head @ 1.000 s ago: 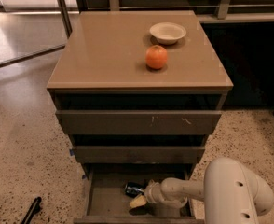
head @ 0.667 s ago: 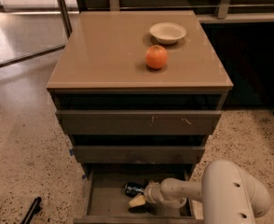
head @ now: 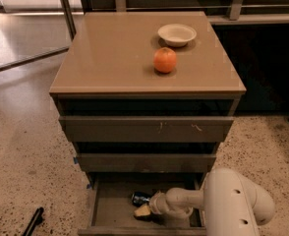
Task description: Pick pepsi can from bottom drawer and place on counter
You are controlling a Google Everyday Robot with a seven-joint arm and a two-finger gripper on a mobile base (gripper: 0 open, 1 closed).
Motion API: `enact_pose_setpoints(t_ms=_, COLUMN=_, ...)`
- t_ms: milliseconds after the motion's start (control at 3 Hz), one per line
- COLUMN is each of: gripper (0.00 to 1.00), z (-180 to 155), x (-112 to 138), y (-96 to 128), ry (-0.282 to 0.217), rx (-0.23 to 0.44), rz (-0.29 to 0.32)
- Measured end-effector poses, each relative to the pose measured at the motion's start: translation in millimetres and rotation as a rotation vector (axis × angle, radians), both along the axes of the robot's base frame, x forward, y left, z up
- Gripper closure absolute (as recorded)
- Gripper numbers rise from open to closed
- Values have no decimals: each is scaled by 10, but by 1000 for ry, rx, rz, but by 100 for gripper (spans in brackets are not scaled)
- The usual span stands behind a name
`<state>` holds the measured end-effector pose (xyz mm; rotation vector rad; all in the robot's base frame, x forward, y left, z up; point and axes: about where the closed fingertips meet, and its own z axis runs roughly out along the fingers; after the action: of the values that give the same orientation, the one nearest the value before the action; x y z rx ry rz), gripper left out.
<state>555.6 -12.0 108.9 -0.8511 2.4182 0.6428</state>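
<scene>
Sunk in open drawer (head: 112, 209) with end effector (head: 144, 206), just beside can (head: 140, 197); cannot tell whether gripping. High above drawer, orange (head: 164, 60) and bowl (head: 177, 34) on bench (head: 110, 58).

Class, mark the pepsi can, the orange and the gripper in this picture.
pepsi can (head: 140, 197), camera view, its dark side.
orange (head: 164, 60), camera view, its front middle.
gripper (head: 144, 206), camera view, its tip, inside the bottom drawer (head: 110, 209).
</scene>
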Motion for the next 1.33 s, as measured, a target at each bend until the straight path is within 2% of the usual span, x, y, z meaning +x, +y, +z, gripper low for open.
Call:
enact_pose_setpoints(t_ms=1000, gripper=89, z=81, x=0, y=-7, ry=0, rx=0, rz=0)
enact_pose_setpoints(t_ms=1333, gripper=100, z=93, x=0, y=-7, ry=0, rx=0, rz=1)
